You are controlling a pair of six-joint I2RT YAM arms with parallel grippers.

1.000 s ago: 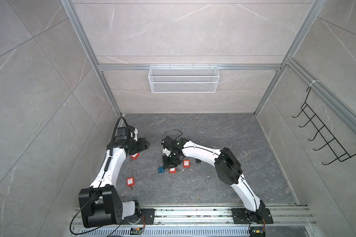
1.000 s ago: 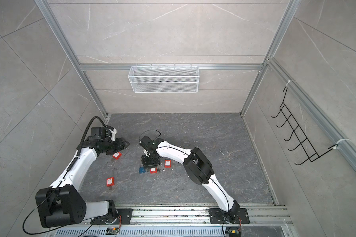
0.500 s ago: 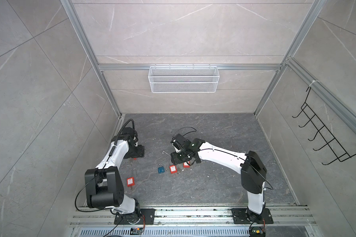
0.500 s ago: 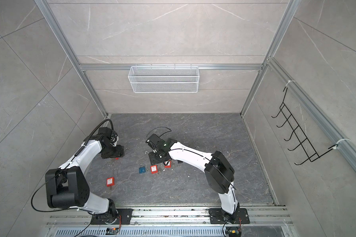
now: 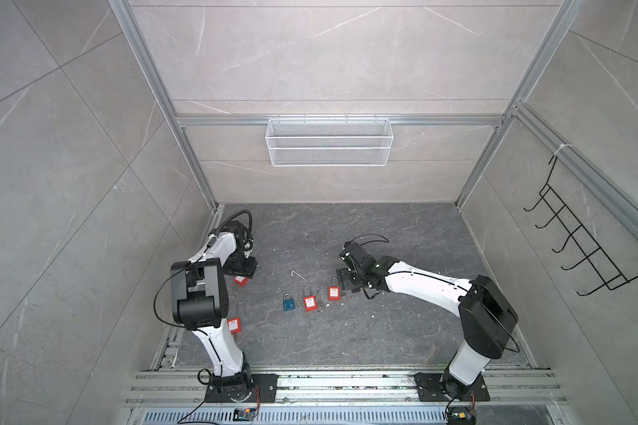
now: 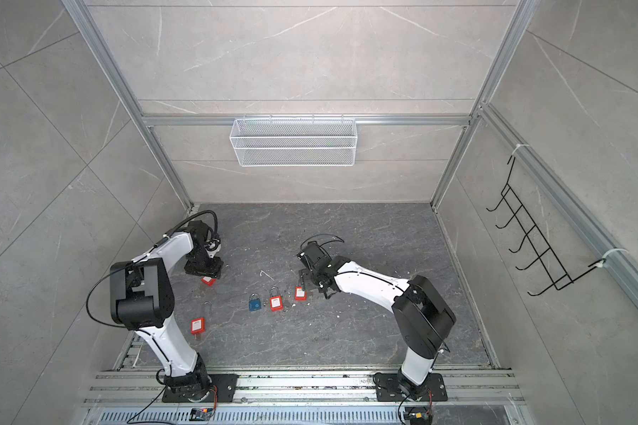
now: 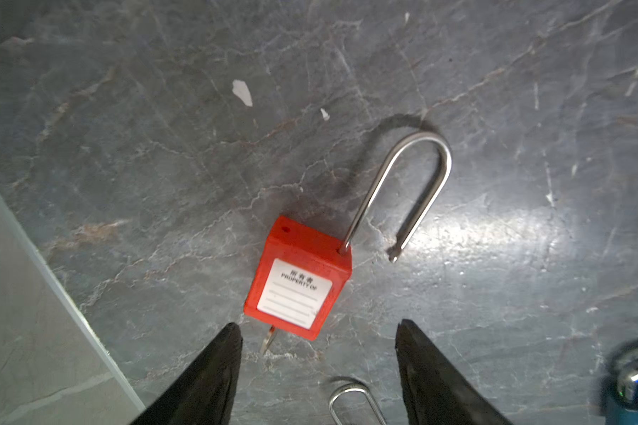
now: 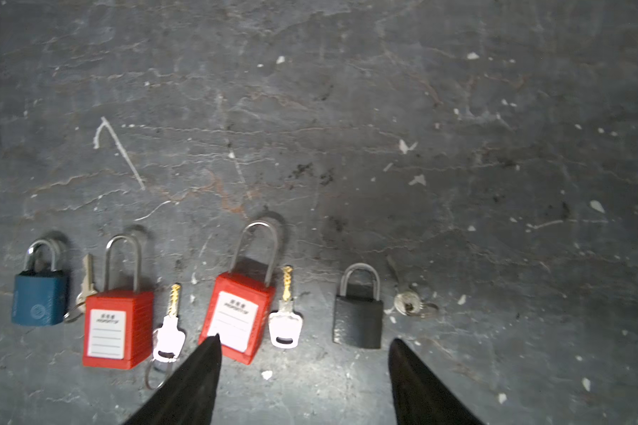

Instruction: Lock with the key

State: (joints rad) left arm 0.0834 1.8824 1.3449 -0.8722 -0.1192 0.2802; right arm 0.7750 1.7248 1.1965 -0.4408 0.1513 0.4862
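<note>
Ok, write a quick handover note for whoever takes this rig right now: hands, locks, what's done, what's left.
Left hand: open, empty, over the open red padlock; its key sits in the body, shackle free.
Right hand: open, empty, above the row of four, blue padlock to black padlock.
Done: those four have shackles closed, keys lying beside.
To do: close the open one; a second red padlock, nearer the front, also looks open.
</note>
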